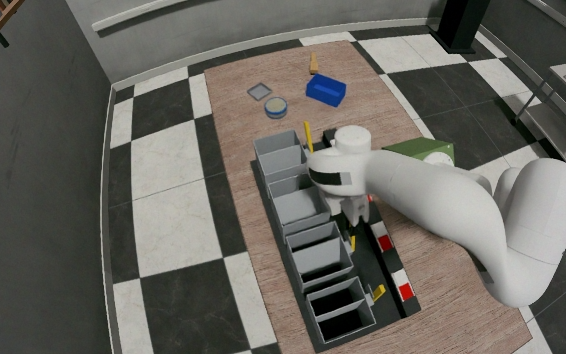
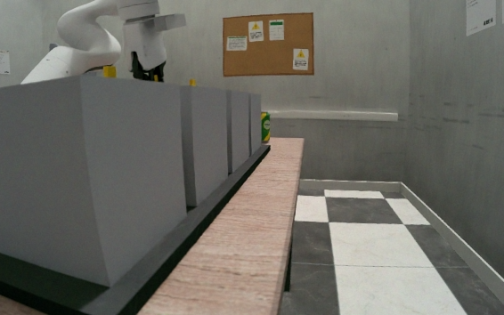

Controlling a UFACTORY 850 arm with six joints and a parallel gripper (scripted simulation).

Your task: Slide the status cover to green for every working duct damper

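Four grey open-topped duct dampers (image 1: 314, 235) stand in a row on a dark base, each with a yellow lever on its right side. My gripper (image 1: 352, 229) points down beside the third damper from the far end (image 1: 320, 256) and is shut on that damper's yellow lever (image 1: 353, 243). A grey blade shows across most of this damper's opening. The gripper also shows above the boxes in the exterior view (image 2: 147, 71). The status sliders of the two nearest dampers (image 1: 385, 240) (image 1: 403, 288) show red. My arm hides most of the two farther sliders.
A green box (image 1: 421, 150) stands right of the base behind my arm. A blue bin (image 1: 325, 90), a round dish (image 1: 275, 107), a grey square tile (image 1: 259, 91) and a small wooden block (image 1: 313, 63) lie at the table's far end. A green can (image 2: 264, 126) stands past the row.
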